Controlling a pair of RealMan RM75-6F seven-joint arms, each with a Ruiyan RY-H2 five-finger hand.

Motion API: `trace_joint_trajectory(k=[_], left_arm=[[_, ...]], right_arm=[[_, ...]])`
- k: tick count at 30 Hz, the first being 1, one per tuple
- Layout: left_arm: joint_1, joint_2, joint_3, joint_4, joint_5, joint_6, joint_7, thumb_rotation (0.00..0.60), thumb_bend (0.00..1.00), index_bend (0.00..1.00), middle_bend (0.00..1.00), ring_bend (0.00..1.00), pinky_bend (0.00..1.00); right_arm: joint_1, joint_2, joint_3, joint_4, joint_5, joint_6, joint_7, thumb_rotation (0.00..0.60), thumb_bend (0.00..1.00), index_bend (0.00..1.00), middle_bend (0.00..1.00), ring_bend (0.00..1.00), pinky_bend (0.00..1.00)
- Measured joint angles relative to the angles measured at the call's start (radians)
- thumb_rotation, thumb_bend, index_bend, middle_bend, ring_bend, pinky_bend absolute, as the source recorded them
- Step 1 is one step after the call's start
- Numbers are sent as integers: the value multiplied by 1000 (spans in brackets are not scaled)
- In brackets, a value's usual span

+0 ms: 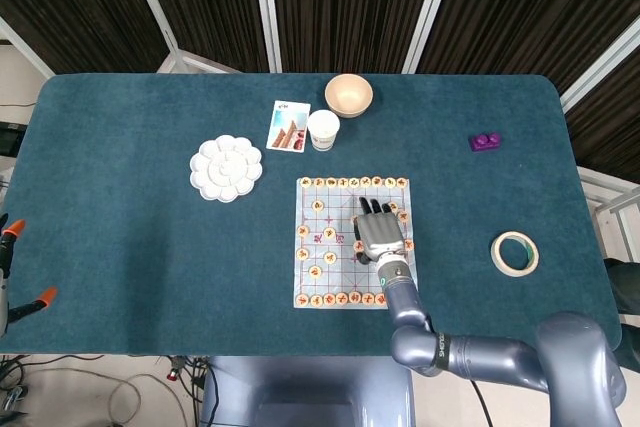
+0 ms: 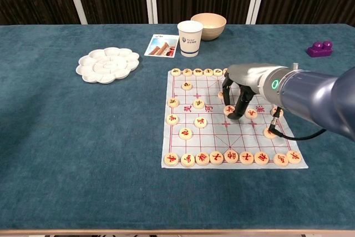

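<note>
The right hand (image 2: 239,90) arches over the far right part of the board (image 2: 211,131), fingertips down on a chess piece (image 2: 229,110). The thumb and a finger (image 2: 239,109) seem to pinch the disc, though from the chest view I cannot tell for sure whether it is gripped or only touched. The piece sits on the board's right half, nearer the far edge than the near one. It looks like a small, light, stiff wooden disc with a smooth rim, so it would likely slip if squeezed from above; I judge the best hold is across its rim from two opposite sides.

Other discs line the board's far and near edges. Beyond the board, toward the desk's far edge, stand a paper cup (image 2: 189,38), a bowl (image 2: 208,25) and a card (image 2: 161,45). A palette (image 2: 107,64) lies to the left, a purple brick (image 2: 320,49) at the far right, and tape (image 1: 514,252) near the right edge. The left hand shows at the left edge of the head view.
</note>
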Motion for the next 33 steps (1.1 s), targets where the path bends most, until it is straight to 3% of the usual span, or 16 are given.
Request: trace_joint_trajectory(k=[33], left_arm=[[-2, -5, -1, 2, -4, -3, 9, 600, 0, 106, 0, 0, 0]], right_arm=[[27, -28, -1, 40, 31, -12, 5, 600, 379, 530, 0, 23, 137]])
